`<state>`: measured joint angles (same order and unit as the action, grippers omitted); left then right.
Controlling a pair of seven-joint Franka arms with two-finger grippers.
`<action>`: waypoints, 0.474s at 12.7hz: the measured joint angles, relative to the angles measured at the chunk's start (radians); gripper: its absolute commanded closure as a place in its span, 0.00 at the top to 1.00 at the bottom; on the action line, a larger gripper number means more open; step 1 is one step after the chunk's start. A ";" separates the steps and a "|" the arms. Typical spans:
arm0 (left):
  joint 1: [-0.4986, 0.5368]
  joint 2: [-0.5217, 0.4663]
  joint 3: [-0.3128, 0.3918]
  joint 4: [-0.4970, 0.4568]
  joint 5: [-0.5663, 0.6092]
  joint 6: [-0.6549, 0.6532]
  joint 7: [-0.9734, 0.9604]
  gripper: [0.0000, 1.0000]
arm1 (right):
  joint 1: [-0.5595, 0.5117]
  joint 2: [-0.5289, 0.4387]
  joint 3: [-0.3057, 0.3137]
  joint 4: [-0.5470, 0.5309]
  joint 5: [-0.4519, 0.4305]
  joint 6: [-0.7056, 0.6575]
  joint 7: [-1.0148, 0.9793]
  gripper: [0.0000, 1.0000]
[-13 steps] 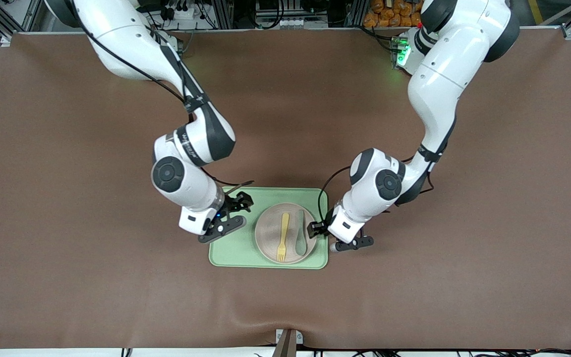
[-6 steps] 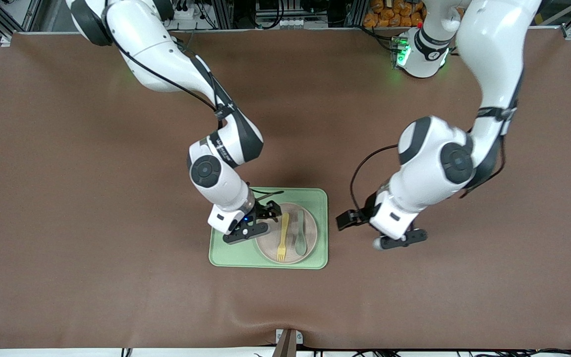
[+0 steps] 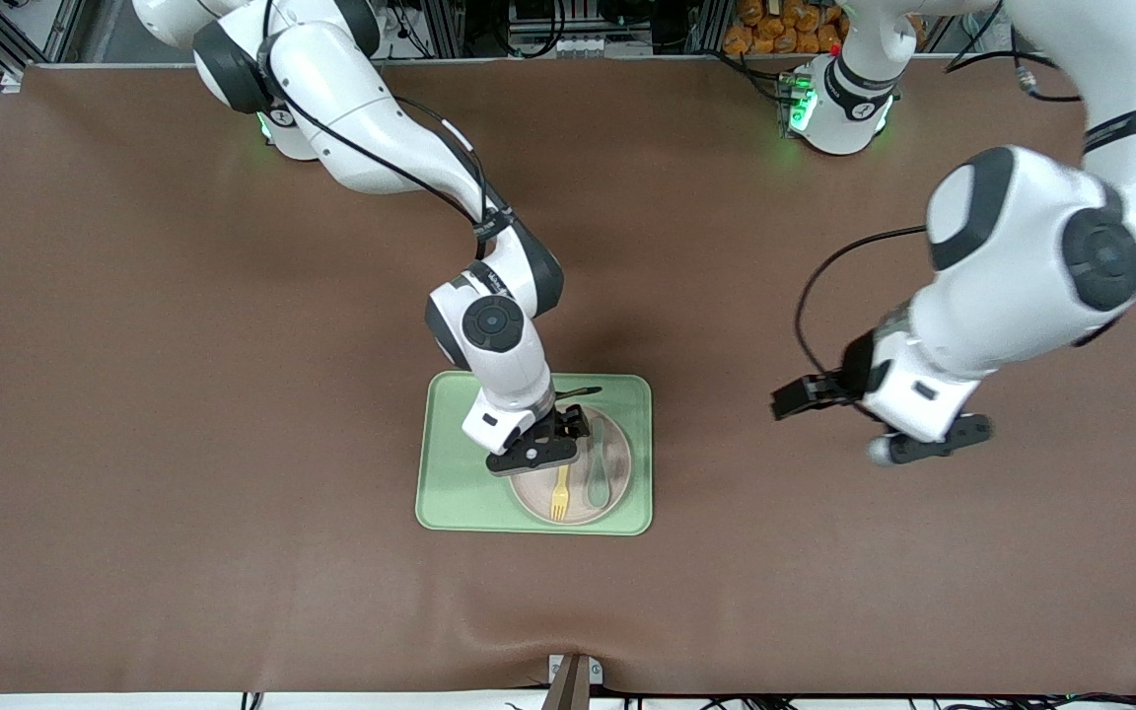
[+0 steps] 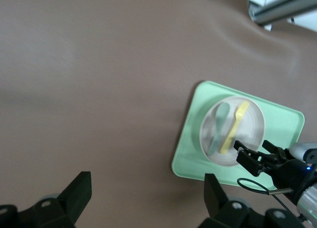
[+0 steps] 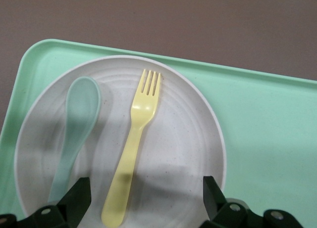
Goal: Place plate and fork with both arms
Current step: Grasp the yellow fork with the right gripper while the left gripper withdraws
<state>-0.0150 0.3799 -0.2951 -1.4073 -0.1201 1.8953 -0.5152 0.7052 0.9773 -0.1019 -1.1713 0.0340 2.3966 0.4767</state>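
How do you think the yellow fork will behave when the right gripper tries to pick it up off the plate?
The fork looks like thin, smooth plastic, so it is probably very light and could skid on the plate if nudged. It lies flat, so the fingers may struggle to get under its handle. The spoon beside it leaves limited room. The right gripper is open over the handle; the left gripper is moving away from the tray, open.

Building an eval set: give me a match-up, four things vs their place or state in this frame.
Things:
1. fork
2. tray
3. right gripper
4. left gripper

Places or states:
A. open, over bare brown table toward the left arm's end
B. lies on the plate beside the spoon
C. open, over the fork's handle end
D. holds the plate

Pairs: 1-B, 2-D, 3-C, 4-A
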 measured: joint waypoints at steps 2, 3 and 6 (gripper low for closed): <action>0.062 -0.043 -0.001 -0.001 0.000 -0.036 0.054 1.00 | 0.002 0.022 -0.002 0.020 -0.011 0.001 0.000 1.00; 0.075 -0.068 -0.001 -0.001 0.000 -0.053 0.068 1.00 | 0.004 0.030 -0.002 0.025 -0.026 0.006 0.000 1.00; 0.099 -0.125 0.001 -0.009 0.000 -0.073 0.068 1.00 | 0.006 0.052 -0.003 0.028 -0.042 0.041 0.000 1.00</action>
<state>0.0843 0.2551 -0.2942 -1.4161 -0.1201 1.8225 -0.4473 0.7111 1.0294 -0.1044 -1.1430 -0.0083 2.4377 0.4770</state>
